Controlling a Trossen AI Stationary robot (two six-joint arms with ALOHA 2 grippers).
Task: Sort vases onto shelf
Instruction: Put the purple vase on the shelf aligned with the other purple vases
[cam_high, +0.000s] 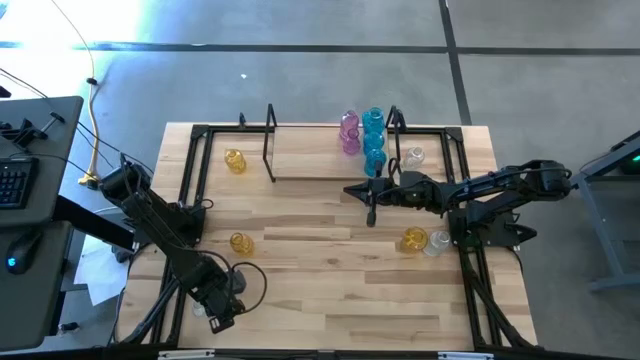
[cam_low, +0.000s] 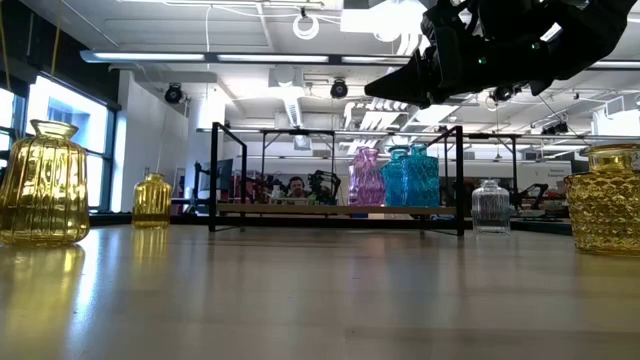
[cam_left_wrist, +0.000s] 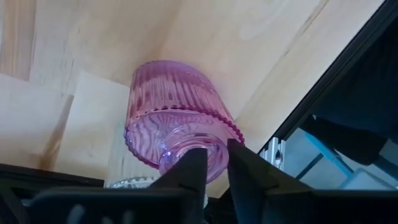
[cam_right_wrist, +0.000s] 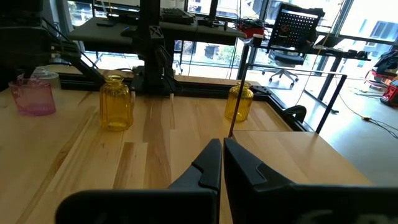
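A pink ribbed vase (cam_left_wrist: 174, 118) stands upright on the tabletop near the table's near left corner, and also shows in the right wrist view (cam_right_wrist: 34, 96). My left gripper (cam_left_wrist: 217, 155) is above it, pointing down, shut on its top end. In the high view my left gripper (cam_high: 215, 312) hides the vase. My right gripper (cam_high: 370, 205) hovers shut and level in front of the shelf (cam_high: 300, 178), holding nothing. On the shelf's right end stand a pink vase (cam_high: 349, 130) and two cyan vases (cam_high: 373, 125), and on the table just right of the shelf a clear one (cam_high: 412, 157). My left gripper comes steeply from above onto the pink vase's neck and mouth rim (cam_left_wrist: 180, 155). Its two fingers (cam_left_wrist: 193, 171) stand with only a narrow gap between them there. I cannot tell whether one finger is inside the mouth. The vase stands upright on the table.
Yellow vases stand loose on the table at the far left (cam_high: 235, 160), the left middle (cam_high: 240, 242) and the right (cam_high: 415, 240), the last beside a clear vase (cam_high: 437, 243). Another clear vase (cam_left_wrist: 130, 182) stands next to the pink one. Black frame rails (cam_left_wrist: 323, 81) run along the table's sides.
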